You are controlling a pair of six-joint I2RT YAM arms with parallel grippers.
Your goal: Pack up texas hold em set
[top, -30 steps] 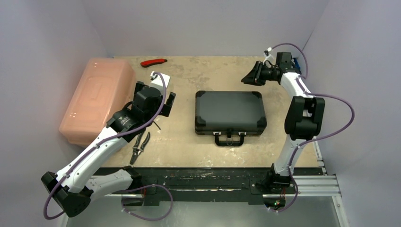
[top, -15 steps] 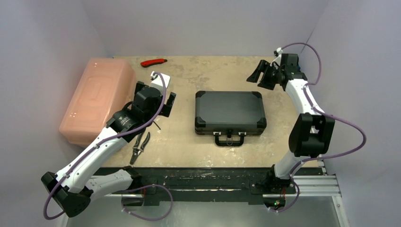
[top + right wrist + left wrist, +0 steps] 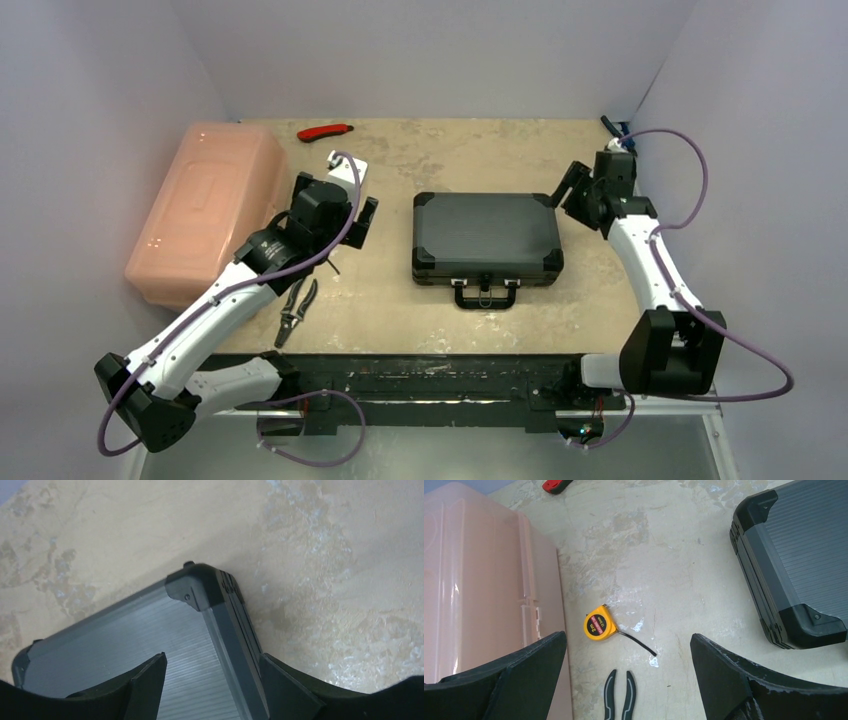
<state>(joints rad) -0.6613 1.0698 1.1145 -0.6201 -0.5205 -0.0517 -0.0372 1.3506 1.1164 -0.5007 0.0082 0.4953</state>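
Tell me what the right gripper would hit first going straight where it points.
Most likely the black case, by its far right corner: the right gripper, open, frames that edge in the wrist view. The gap to it is unclear.

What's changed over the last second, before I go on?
The right gripper came back level to the black case's far right corner, jaws opening wider over its edge. The left arm crept slightly forward. Case, pink box, pliers and red cutter stayed put.

Overhead camera looks down — both close wrist cameras share the briefcase [image 3: 487, 238].
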